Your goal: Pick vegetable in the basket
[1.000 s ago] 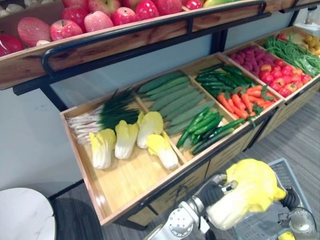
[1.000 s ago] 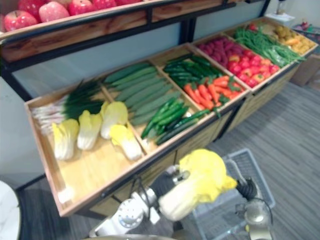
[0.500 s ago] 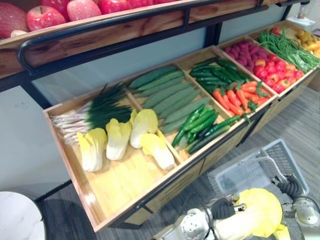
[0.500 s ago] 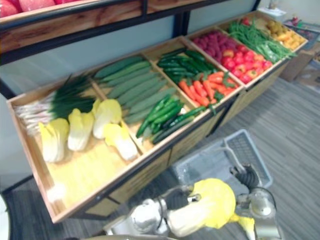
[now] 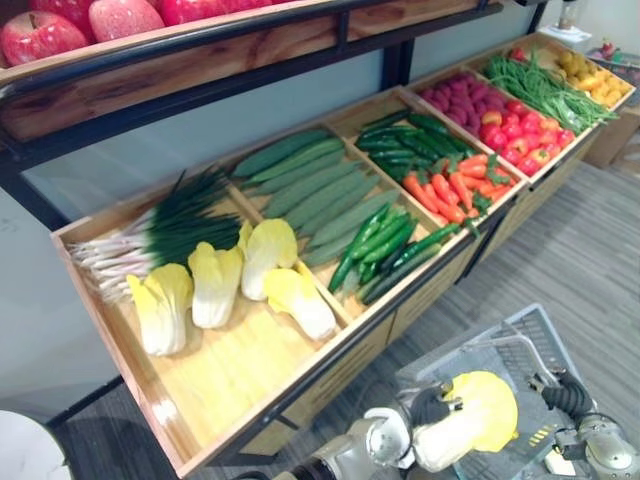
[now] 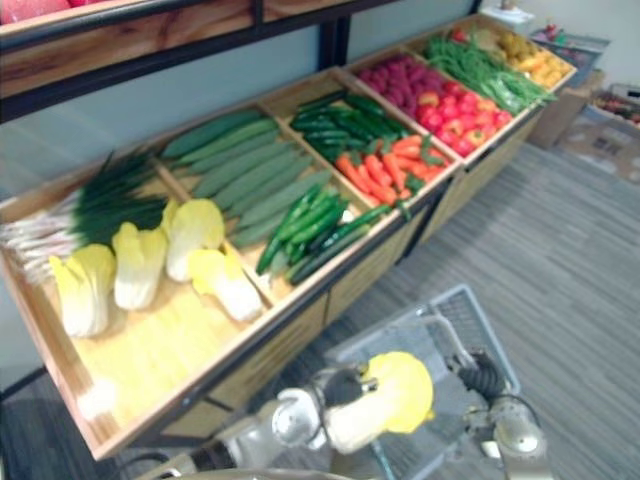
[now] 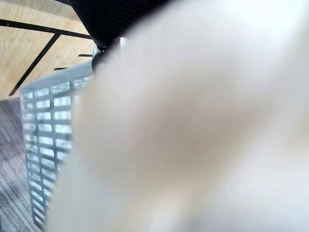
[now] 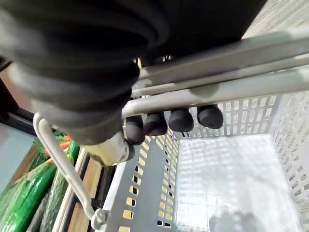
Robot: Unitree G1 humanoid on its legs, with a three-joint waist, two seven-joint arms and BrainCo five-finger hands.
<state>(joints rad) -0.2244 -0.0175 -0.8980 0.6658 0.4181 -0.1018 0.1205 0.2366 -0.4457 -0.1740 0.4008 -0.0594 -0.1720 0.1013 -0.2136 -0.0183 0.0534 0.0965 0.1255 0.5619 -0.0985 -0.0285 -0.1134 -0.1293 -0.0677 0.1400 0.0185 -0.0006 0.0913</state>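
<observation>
My left hand [image 5: 430, 407] is shut on a yellow-and-white napa cabbage [image 5: 470, 420], held over the near left part of the grey plastic basket [image 5: 520, 322]. In the left wrist view the cabbage [image 7: 193, 135] sits very close, with the basket's slotted wall [image 7: 43, 140] beside it. My right hand [image 5: 566, 396] is at the basket's right side. In the right wrist view its fingers [image 8: 169, 119] are curled round the grey wire handle [image 8: 217, 92] above the basket's bare floor [image 8: 231, 179].
A sloping wooden display [image 5: 250, 385] stands behind the basket. It holds four more cabbages [image 5: 215, 285], spring onions [image 5: 150, 235], cucumbers [image 5: 320, 185], green peppers [image 5: 375, 240], carrots [image 5: 450, 190] and tomatoes [image 5: 510, 130]. Apples [image 5: 60, 25] line the shelf above. A white round table [image 5: 20, 455] is at the lower left.
My left hand has carried the cabbage lower, down over the basket. The whole view has shifted, so the camera moved. My right hand keeps hold of the handle.
</observation>
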